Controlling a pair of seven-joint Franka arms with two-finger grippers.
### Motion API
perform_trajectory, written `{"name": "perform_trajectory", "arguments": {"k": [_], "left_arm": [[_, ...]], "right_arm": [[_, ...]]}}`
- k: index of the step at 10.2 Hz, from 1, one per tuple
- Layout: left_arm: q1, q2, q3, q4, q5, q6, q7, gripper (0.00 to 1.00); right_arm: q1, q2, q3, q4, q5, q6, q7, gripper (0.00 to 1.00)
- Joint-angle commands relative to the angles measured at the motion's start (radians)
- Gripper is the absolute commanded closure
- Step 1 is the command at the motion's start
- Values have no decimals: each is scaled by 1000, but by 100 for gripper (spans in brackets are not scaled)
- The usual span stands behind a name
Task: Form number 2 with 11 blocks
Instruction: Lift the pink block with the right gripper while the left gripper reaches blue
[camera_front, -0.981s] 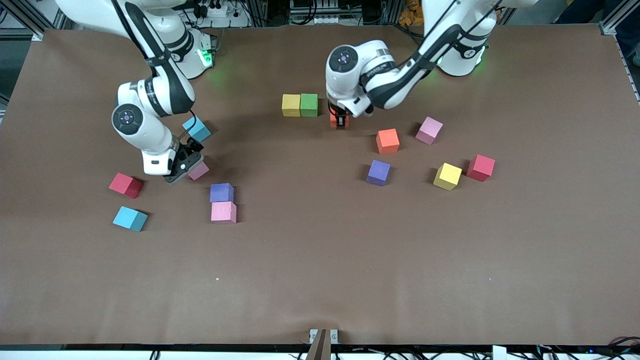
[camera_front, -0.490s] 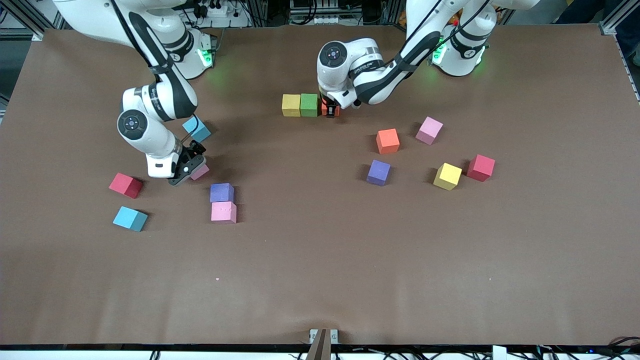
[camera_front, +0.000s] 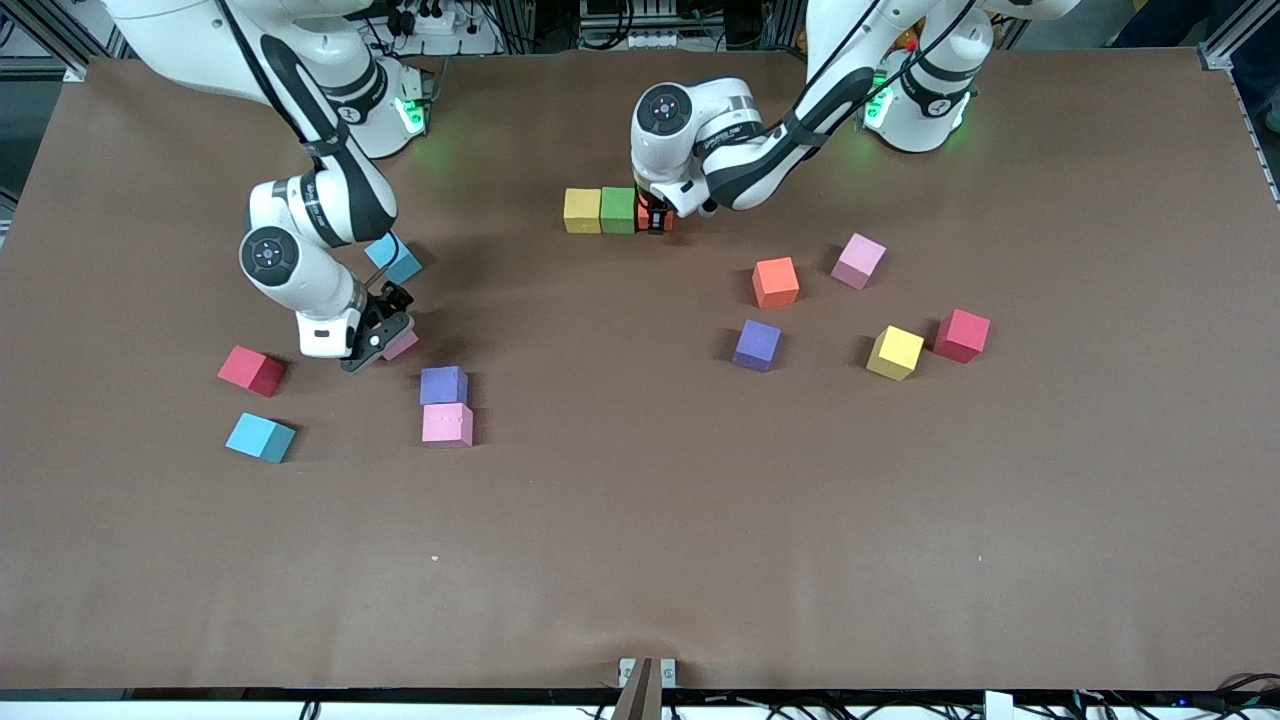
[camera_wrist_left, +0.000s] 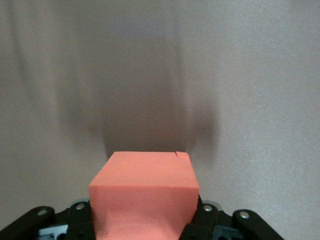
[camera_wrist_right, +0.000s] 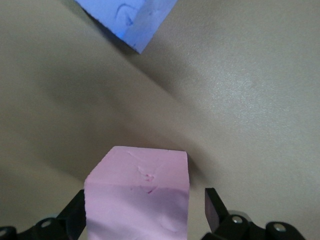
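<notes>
Low over the desk (camera_front: 640, 520), we saw our left claw (camera_front: 655, 217) pinching an orange foam cube (camera_wrist_left: 145, 195) beside the green foam cube (camera_front: 618, 210); our right claw (camera_front: 378, 338) stood spread around a pink foam cube (camera_wrist_right: 137, 197).

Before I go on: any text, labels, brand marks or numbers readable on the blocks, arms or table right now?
Readable text: none.
Left arm: dark lettering on the forearm, too small to read.
Right arm: dark lettering near the wrist, too small to read.
Purple block: faint pen scribble, not legible.

Blocks (camera_front: 759, 345) are coloured yellow, green, orange, pink, purple, cyan, red; table (camera_front: 640, 540) is brown.
</notes>
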Motion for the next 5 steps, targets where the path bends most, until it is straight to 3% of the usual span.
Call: {"name": "perform_trajectory", "arguments": {"k": [1,5], "left_arm": [[-28,26,11,24,19,9,-179,71],[-82,37,57,36,23,10,-197,71]], "right_arm": [[-37,30,14,-1,-9,43,-34,0],[-48,32,18,-1,-7,34,-49,2]]}}
